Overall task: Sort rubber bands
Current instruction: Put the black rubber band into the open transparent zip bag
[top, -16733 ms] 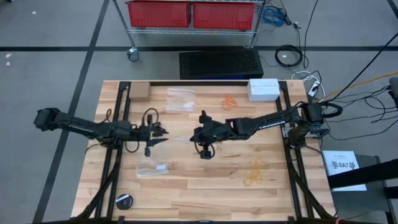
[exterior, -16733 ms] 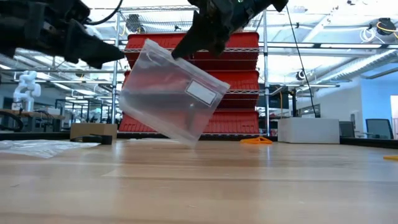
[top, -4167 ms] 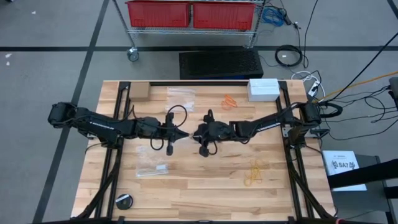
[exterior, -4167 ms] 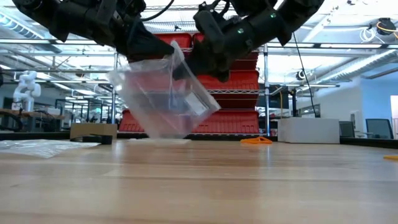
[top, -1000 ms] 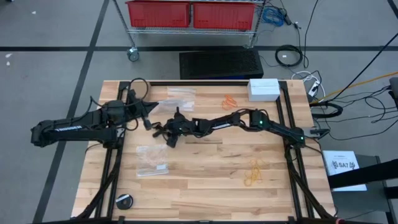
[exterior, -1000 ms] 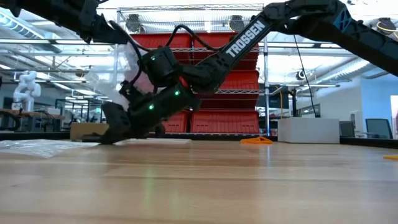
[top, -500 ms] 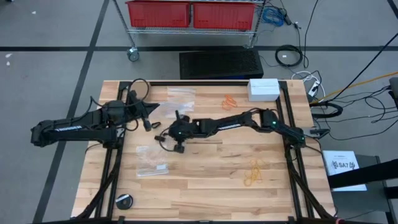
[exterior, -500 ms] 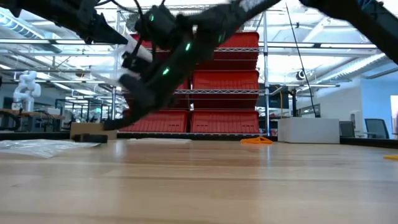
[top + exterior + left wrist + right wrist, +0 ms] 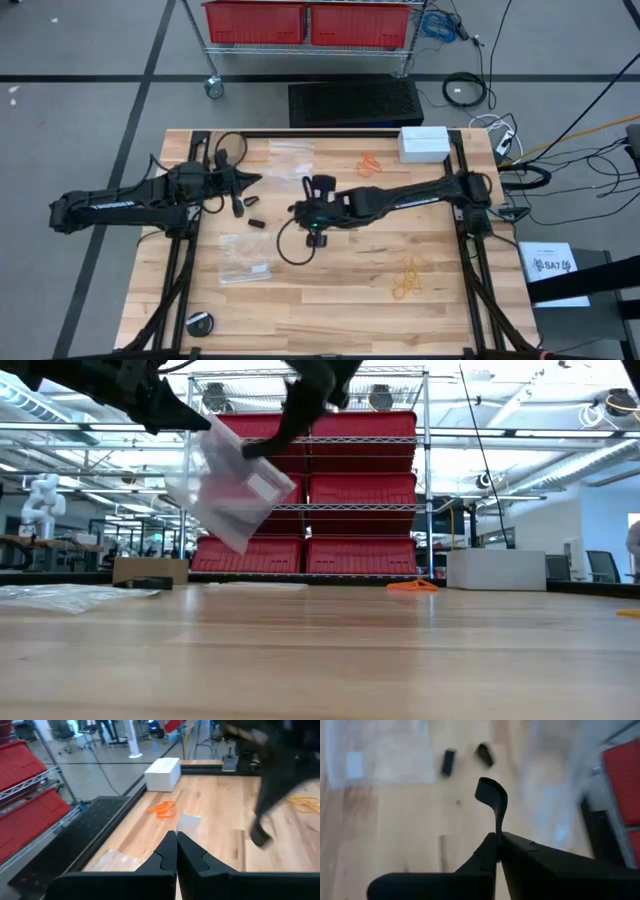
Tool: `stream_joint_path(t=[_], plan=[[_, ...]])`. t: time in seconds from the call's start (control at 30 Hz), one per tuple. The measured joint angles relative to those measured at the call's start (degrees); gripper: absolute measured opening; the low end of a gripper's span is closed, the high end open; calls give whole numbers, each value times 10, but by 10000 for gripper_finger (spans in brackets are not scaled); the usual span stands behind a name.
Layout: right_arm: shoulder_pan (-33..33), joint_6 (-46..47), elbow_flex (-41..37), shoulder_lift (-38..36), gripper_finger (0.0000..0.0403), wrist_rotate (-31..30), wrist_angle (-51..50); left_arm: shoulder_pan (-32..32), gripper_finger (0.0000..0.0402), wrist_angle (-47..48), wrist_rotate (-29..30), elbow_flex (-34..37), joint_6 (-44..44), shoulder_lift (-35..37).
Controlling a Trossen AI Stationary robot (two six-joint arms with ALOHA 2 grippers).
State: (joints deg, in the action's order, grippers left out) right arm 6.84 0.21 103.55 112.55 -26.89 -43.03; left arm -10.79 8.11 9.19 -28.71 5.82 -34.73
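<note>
**Overhead and bench-level views, with both wrist views.** The left end effector [image 9: 247, 181] lies in the upper left of the bench [image 9: 330, 305]. Its fingers are clenched on the top edge of a clear bag [image 9: 228, 495]. In the low view this bag hangs tilted in the upper left of the frame, clear of the bench surface. In the left wrist view the two dark fingers [image 9: 167, 851] meet tip to tip, with a pale patch of the bag just beyond them.

The right end effector [image 9: 298, 210] sits near the centre of the overhead frame, just right of the left one. It is clenched on a black rubber band [image 9: 492, 795], which stands up as a curled loop from the closed tips in the right wrist view. In the low view a dark arm reaches down from the top edge to the bag's upper side.

Two loose black bands [image 9: 250, 203] lie on the bench between the two end effectors. They also show as dark pieces near the top of the right wrist view. The orange rubber bands [image 9: 370, 163] lie in a small heap at upper centre, near a white box [image 9: 424, 142]. The pale yellow rubber bands [image 9: 408, 278] lie at lower right. Two further bags rest flat on the bench, one at upper centre [image 9: 290, 160] and one at lower left [image 9: 245, 262].
</note>
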Motion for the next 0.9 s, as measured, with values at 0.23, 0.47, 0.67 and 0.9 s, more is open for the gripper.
stream_joint_path(t=[0.23,0.47,0.67,0.9], plan=[[-7,-20,0,-24,0,-68,-3,24,0,-20,-5,0,-5,-35],[-21,-22,-1,-20,0,-64,-6,41,0,-46,-7,0,-6,-55],[-24,-22,-1,-20,0,-60,-6,46,0,-54,-7,0,-6,-55],[-24,-13,-1,-20,0,-28,-6,46,0,-64,-6,0,-6,-55]])
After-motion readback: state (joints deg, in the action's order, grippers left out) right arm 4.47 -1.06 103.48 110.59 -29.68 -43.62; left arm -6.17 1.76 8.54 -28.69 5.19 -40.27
